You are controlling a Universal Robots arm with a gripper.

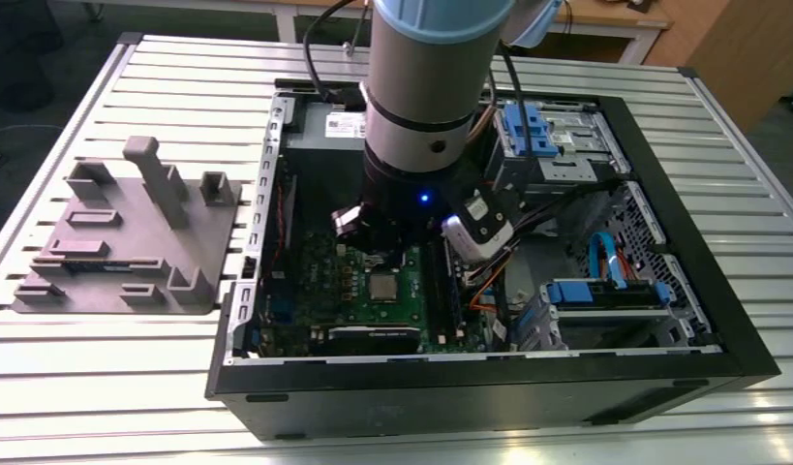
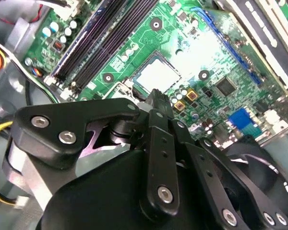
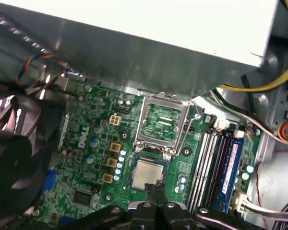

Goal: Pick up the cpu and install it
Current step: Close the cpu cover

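The cpu (image 3: 146, 173) lies flat in its socket on the green motherboard (image 3: 86, 158), metal top up. Its edges sit square with the socket frame, and being square it has no long axis. The hinged cover (image 3: 163, 123) stands open beyond it, on the side of the power supply (image 3: 149, 43). In the first wrist view the pincer (image 3: 154, 188) hangs over the chip's edge farthest from that cover, tips drawn narrow together and holding nothing. Memory slots (image 3: 209, 163) run close along one side, and a fan (image 3: 12, 163) sits on the other. In the exterior view the case (image 1: 500, 383) walls ring the arm (image 1: 429, 107) on the slatted desk (image 1: 112, 387).
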